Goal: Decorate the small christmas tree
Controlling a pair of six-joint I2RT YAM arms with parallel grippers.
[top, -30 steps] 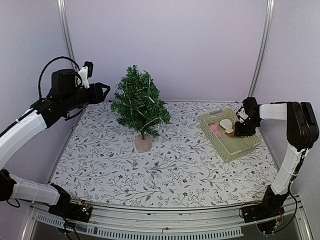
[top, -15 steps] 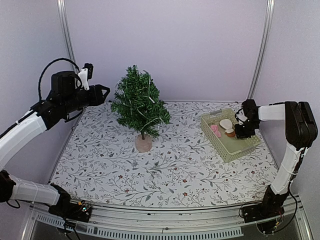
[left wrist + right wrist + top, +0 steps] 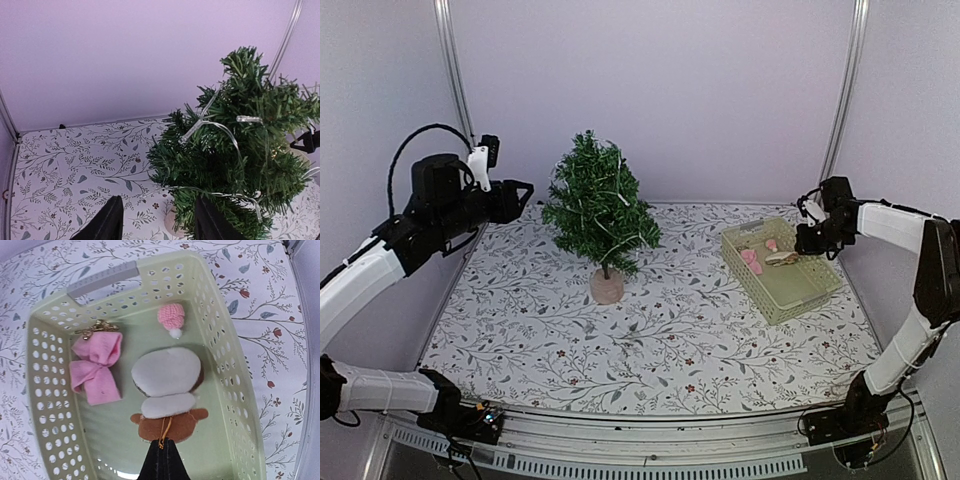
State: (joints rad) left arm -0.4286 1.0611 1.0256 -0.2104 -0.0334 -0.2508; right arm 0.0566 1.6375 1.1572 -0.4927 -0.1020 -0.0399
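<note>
Your right gripper [image 3: 162,445] had snapped shut within the last second, jaws pinched on the gold loop of the brown-and-white ornament [image 3: 167,385]. The arm had risen from the basket [image 3: 100,277], and the ornament hung above the pink bow [image 3: 96,367] and pink knitted hat [image 3: 171,317] left inside. It looked like a sound pick, ready to carry across. Your left gripper [image 3: 157,210] stood half-open and empty near the small christmas tree [image 3: 600,205] — upright mid-table, well apart from the basket. No writing or labels could be read.
</note>
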